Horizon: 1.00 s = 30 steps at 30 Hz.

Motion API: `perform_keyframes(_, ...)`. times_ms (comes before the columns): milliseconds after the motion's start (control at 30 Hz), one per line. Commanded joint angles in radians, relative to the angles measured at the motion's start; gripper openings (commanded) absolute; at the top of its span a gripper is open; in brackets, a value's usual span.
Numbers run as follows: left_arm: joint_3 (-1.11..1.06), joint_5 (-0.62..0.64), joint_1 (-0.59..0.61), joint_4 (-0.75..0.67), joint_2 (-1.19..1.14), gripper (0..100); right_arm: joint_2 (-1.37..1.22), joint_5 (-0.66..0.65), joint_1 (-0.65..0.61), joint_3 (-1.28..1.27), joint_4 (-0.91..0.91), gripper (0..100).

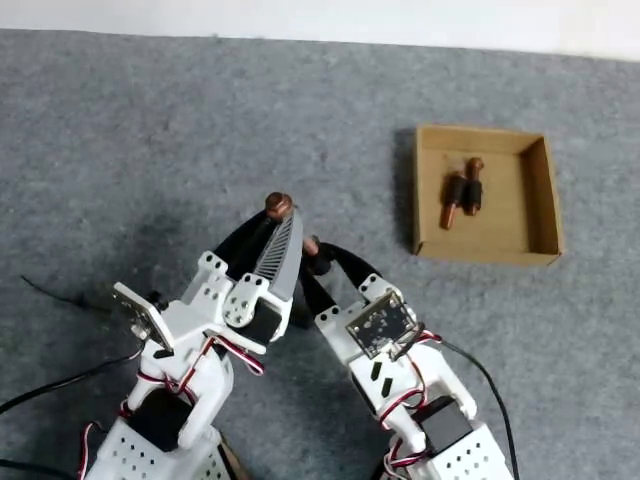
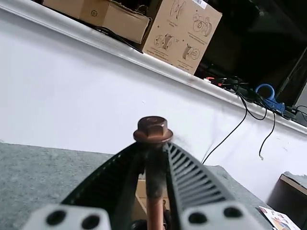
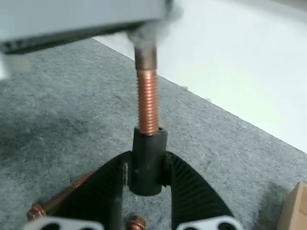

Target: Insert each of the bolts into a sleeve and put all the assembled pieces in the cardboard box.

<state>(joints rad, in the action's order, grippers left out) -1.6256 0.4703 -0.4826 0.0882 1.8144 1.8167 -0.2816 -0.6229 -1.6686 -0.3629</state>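
While a bolt (image 2: pixel 152 130) is held in the left gripper (image 2: pixel 153 148), whose jaws are clamped on its shank with the flanged head just past their tips, its threaded end (image 3: pixel 146 100) is seen set into the open mouth of a black sleeve (image 3: pixel 147 160). The sleeve is gripped by the right gripper (image 3: pixel 146 167), the jaws pressed against its two sides, and bolt and sleeve are lined up on one axis.

In the high view the two grippers are found close together near the middle of the grey bench (image 1: pixel 150 130), the left gripper (image 1: pixel 280 215) at about 11 o'clock from the right gripper (image 1: pixel 315 255).

Between 2 and 3 o'clock from them, well apart, the cardboard box (image 1: pixel 480 135) is seen. Two assembled pieces (image 1: pixel 462 192) are laid side by side in it, touching, toward its 10 o'clock part.

On the bench beneath the right gripper a loose bolt (image 3: pixel 55 201) is seen. Near it is what appears to be the head of a second bolt (image 3: pixel 135 223), largely hidden by the jaws.
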Motion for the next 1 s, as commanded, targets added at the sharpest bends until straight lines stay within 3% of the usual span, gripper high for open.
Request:
perform_keyframes(0, -0.001, 0.005, -0.015, -0.012, -0.001, 0, 0.019, 0.006, -0.007, -0.119, 0.001, 0.4)
perform_keyframes(233, 0.004, 0.005, 0.047, -0.014, 0.001, 0, 0.019, 0.006, -0.01, -0.119, 0.002, 0.4)
perform_keyframes(967, -0.001, 0.006, -0.012, -0.014, -0.004, 0, 0.021, 0.005, -0.027, -0.125, 0.07, 0.4)
